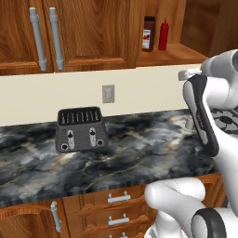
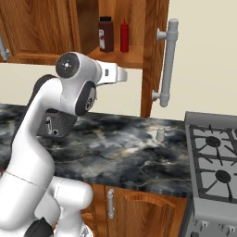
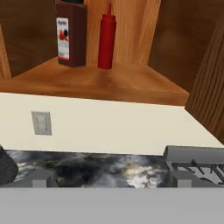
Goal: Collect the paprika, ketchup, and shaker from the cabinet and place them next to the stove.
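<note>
In the left base view the gripper point(image 1: 186, 74) shows as a pale stub past the arm's white joints, level with the cream wall under the cabinet point(image 1: 169, 55); how far its fingers are spread cannot be made out here. Up and to the left of it, on the cabinet's shelf, the paprika point(image 1: 148, 33) stands upright with the ketchup point(image 1: 163, 35) just beside it on the right. Low on the counter point(image 1: 135, 153), just below the gripper, part of the shaker point(image 1: 189, 123) peeks out beside the arm, and a dark toaster point(image 1: 81, 129) sits well off to the left. In the right base view the gripper point(image 2: 121, 74) points right, below the shelf's front edge, with nothing between its fingers; the jar and the red bottle stand above it in the nook. The shaker point(image 2: 160, 134) stands on the counter, below and to the right of the fingers, near the stove point(image 2: 215, 162). In the hand view the two fingertips point(image 3: 42, 178) rise far apart at the bottom, spread wide and holding nothing. The paprika point(image 3: 70, 35) and ketchup point(image 3: 106, 39) stand high between them on the shelf, while the shaker point(image 3: 152, 181) sits low beside the right-hand fingertip, close to the stove's corner.
</note>
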You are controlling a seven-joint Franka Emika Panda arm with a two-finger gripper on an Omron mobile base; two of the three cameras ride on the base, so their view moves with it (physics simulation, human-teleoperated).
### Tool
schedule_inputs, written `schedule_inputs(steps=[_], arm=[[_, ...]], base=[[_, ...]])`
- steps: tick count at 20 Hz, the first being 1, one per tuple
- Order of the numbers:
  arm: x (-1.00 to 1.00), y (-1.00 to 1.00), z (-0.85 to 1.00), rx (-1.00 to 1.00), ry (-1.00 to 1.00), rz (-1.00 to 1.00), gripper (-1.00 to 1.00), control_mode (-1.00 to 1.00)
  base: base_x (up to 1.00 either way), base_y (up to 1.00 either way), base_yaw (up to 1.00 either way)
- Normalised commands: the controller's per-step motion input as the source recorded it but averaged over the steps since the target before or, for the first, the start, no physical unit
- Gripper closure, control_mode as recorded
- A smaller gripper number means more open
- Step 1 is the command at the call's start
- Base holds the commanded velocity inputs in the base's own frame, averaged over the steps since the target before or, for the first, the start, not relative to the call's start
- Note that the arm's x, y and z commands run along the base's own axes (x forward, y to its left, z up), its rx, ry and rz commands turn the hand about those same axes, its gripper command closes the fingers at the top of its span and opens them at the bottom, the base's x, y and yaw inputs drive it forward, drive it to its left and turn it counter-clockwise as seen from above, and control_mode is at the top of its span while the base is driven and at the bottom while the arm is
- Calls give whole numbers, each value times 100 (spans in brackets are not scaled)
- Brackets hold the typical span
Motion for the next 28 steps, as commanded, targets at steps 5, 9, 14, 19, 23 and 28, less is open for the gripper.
schedule_inputs(steps=[5, 9, 14, 19, 23, 28], arm=[[-2, 23, 22, 0, -6, 4, -100, -100], [-3, 2, 24, 1, -8, 0, -100, -100], [0, 2, 47, 0, -7, 0, -100, -100], [2, 2, 23, 0, -2, 0, -100, -100], [25, 16, 15, 0, 0, 0, -100, -100], [32, 25, 1, 0, 0, 0, -100, -100]], base=[[0, 0, 0], [0, 0, 0], [0, 0, 0], [0, 0, 0], [0, 0, 0], [0, 0, 0]])
